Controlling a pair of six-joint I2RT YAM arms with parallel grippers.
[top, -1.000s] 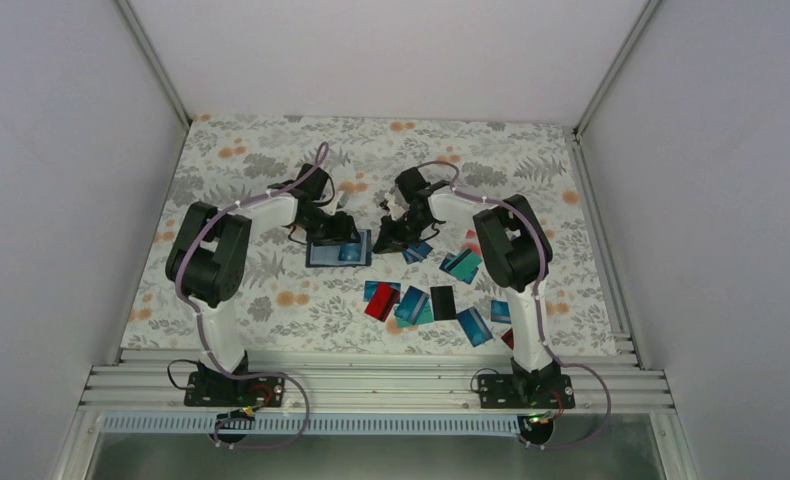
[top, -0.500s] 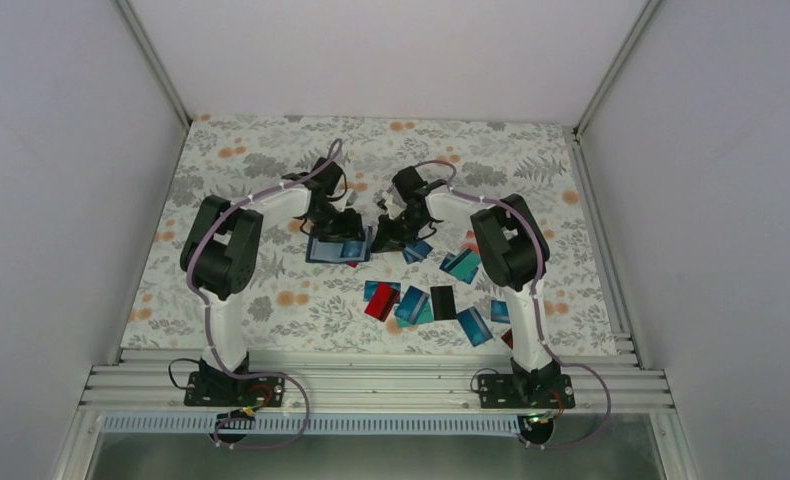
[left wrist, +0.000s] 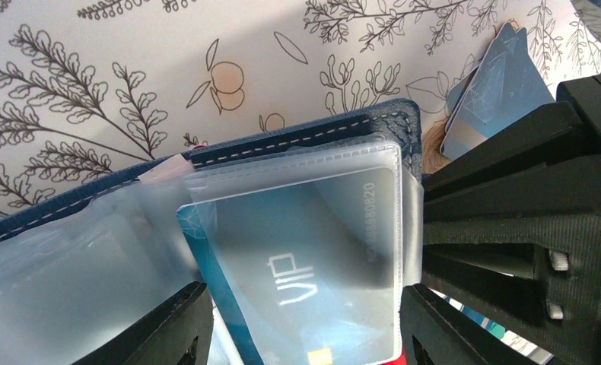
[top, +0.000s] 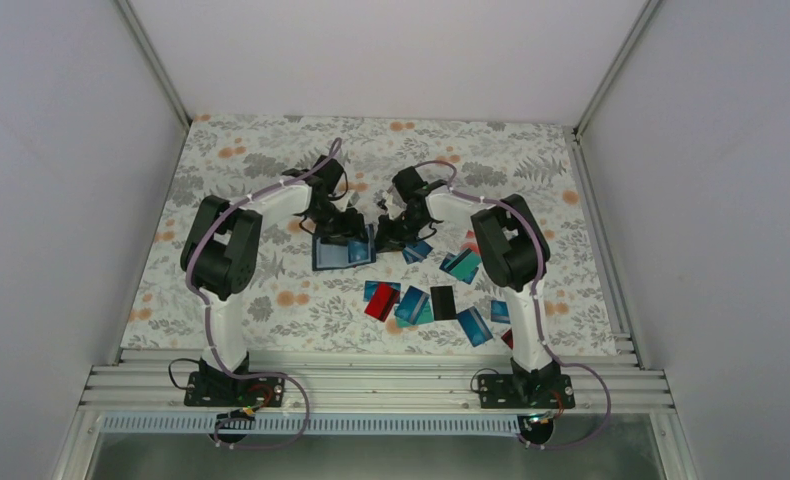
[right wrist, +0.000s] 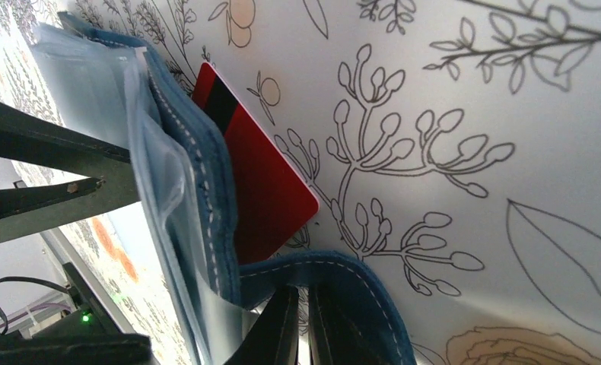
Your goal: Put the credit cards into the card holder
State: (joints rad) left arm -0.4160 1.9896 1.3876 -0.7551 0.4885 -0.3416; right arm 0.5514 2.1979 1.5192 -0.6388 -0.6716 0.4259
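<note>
My left gripper (left wrist: 305, 323) hangs about half open over the card holder (left wrist: 313, 137), 1 finger on each side of a clear sleeve (left wrist: 297, 163) with a blue card (left wrist: 282, 258) inside it, gripping nothing. My right gripper (right wrist: 301, 327) is pinched shut on the holder's navy cover at its right edge, and 1 red card (right wrist: 263, 190) lies on the table (right wrist: 510, 91) partly under that cover. The holder sits open near the table's middle, with the loose credit cards (top: 421, 300) scattered toward the near right corner.
</note>
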